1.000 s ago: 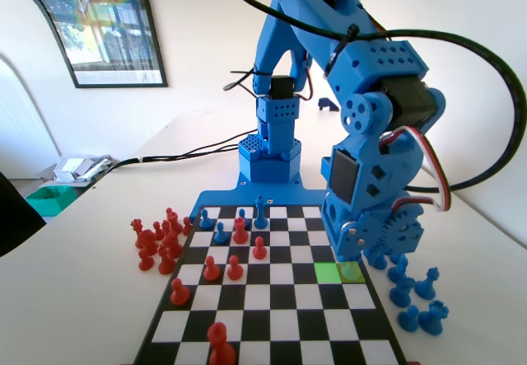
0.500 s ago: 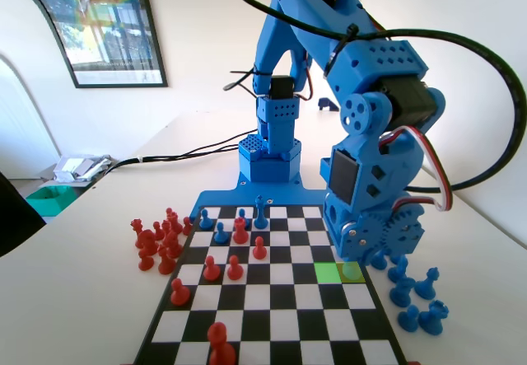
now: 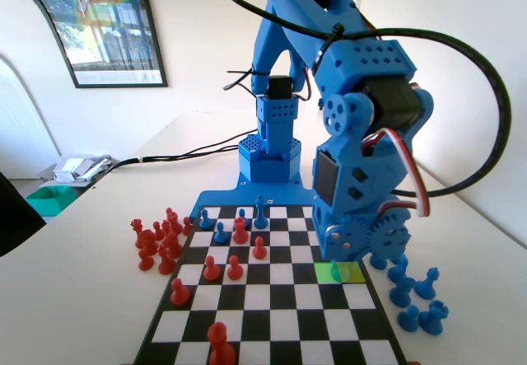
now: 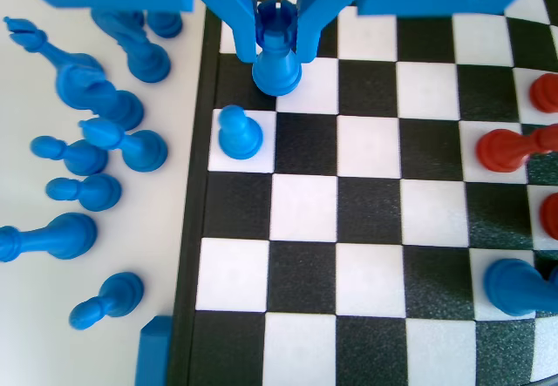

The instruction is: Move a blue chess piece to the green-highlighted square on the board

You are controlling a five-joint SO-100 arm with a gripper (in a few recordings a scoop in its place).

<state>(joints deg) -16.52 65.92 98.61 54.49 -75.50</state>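
Note:
In the wrist view my gripper [image 4: 277, 29] hangs from the top edge, shut on the head of a blue notched-top piece [image 4: 277, 64] whose base is over a white square by the board's [image 4: 193, 229] left rim. A small blue pawn [image 4: 238, 133] stands free one square nearer, in the edge column. In the fixed view the gripper [image 3: 334, 259] is low over the green-highlighted square [image 3: 325, 273], with the yellow-tinted square [image 3: 354, 272] just to its right. I cannot tell whether the held piece touches the board.
Several blue pieces lie off the board, left in the wrist view [image 4: 96, 151] and right in the fixed view [image 3: 416, 295]. Red pieces [image 3: 235, 266] stand mid-board, with more grouped off the left rim [image 3: 156, 241]. Blue pieces [image 3: 221, 231] stand in the far rows.
In the fixed view the arm and gripper have shifted left, from above the yellow-tinted square to above the green one.

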